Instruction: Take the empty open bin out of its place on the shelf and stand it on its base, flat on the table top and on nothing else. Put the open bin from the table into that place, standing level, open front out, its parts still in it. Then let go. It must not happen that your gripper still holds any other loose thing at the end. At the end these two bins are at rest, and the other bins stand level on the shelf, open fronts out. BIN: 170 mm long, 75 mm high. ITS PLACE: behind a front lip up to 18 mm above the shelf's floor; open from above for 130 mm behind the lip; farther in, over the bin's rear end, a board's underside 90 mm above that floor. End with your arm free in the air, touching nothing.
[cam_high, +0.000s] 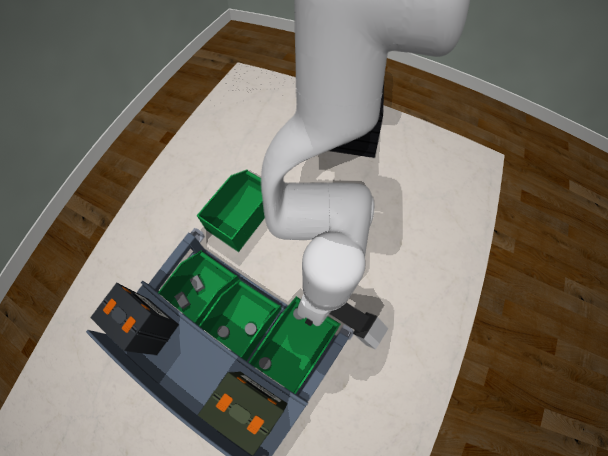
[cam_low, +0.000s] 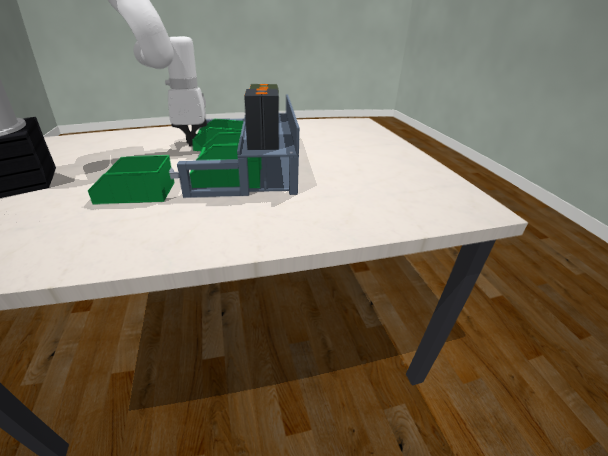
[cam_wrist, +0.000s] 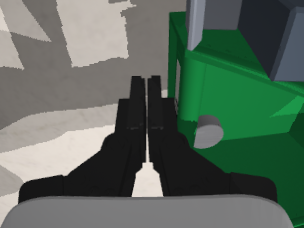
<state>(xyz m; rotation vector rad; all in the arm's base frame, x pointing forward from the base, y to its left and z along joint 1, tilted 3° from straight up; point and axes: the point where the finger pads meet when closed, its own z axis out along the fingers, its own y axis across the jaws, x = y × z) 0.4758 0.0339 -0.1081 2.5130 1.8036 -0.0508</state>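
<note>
The empty green bin (cam_high: 245, 202) (cam_low: 131, 182) stands on its base on the table, in front of the shelf's left end in the top view. The right-hand green bin (cam_high: 305, 345) (cam_low: 220, 123) (cam_wrist: 235, 95) is in the shelf, holding round grey parts (cam_high: 264, 363) (cam_wrist: 209, 132). Its front reaches farther forward than its neighbours', seemingly over the front lip; its rear end meets the board's edge. I cannot tell whether it is level. My gripper (cam_low: 190, 143) (cam_wrist: 147, 95) is shut and empty, fingers down, close in front of that bin; the arm hides the fingertips in the top view.
Two other green bins (cam_high: 195, 285) (cam_high: 242, 315) with parts stand in the blue-grey shelf (cam_high: 190, 360) (cam_low: 243, 177) (cam_wrist: 196, 25). A black case (cam_high: 134, 320) (cam_low: 254, 122) and an olive case (cam_high: 242, 432) stand on the shelf's upper board. The table (cam_high: 425, 225) (cam_low: 350, 210) extends around it.
</note>
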